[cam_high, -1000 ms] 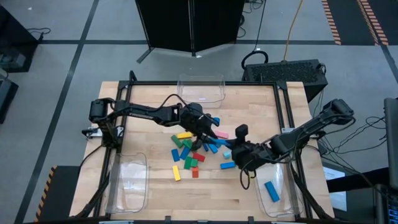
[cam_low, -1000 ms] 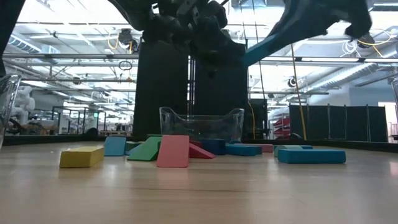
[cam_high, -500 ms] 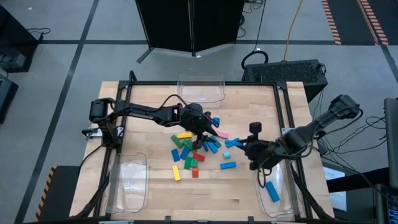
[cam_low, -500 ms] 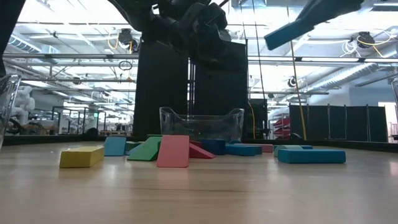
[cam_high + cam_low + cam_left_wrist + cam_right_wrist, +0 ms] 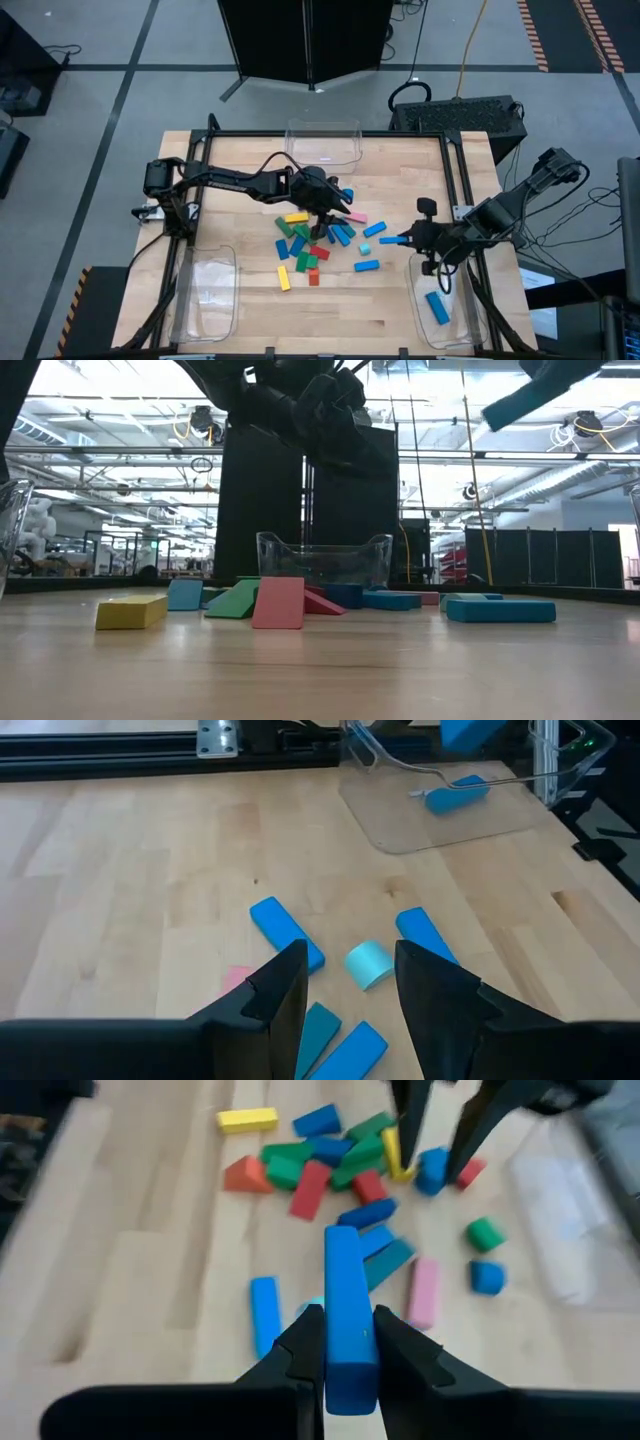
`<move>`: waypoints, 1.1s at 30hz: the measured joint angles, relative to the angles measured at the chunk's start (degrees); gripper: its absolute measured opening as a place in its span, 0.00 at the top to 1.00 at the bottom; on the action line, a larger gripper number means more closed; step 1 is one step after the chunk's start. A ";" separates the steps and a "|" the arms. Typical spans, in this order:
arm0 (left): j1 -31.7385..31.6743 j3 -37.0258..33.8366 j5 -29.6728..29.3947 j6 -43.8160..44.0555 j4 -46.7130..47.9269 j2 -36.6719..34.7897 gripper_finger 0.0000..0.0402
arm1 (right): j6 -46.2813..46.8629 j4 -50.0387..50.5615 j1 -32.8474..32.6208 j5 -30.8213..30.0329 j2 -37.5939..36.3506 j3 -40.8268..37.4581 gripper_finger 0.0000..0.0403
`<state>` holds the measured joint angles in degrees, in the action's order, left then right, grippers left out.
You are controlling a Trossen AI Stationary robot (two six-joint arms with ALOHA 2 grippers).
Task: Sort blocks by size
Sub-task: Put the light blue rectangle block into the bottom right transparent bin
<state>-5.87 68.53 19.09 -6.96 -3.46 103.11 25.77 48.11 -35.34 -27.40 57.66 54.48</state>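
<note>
Two arms at work over the scattered blocks

Two dark arms reach over the wooden surface. The right gripper is lifted above the surface near its right edge, and its fingers pinch a long blue bar between them; from above the bar sticks out toward the pile. In the low view this bar hangs high in the air, tilted.

The left gripper hovers over the far side of the pile of blocks at the middle of the surface. Its fingers stand spread apart with nothing between them, and past them lie a small cyan block and blue bars on the wood.

Loose pieces in the pile include a yellow bar on the near side, a second yellow bar on the far side, a pink bar, green pieces and red pieces. Two blue bars lie apart from the pile on its right.

Three clear bins sit at the edges. The right bin holds one blue bar. The left bin and the far bin show no blocks inside.
</note>
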 joint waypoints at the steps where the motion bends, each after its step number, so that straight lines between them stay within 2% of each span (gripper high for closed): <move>1: 0.00 0.00 -0.02 0.00 0.00 0.00 0.62 | 1.11 0.87 -0.12 1.50 -0.48 0.00 0.88; 15: 0.02 -0.02 -4.96 -3.96 3.26 0.04 0.62 | 18.95 10.71 -0.41 19.26 -2.72 0.00 0.88; 23: 0.00 -0.02 -5.92 -4.04 3.41 0.04 0.62 | 27.61 12.33 -0.41 29.09 -2.70 0.00 0.88; 26: 0.01 -0.02 -5.93 -4.03 3.41 0.04 0.62 | 29.25 12.70 -0.52 31.44 -2.38 0.00 0.88; 33: 0.17 -0.02 -5.97 -3.98 5.39 0.04 0.62 | 28.78 15.36 -3.09 31.88 1.06 -1.81 0.88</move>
<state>-5.69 68.51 13.13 -10.94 1.93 103.15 54.55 63.48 -38.43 4.47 58.72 52.67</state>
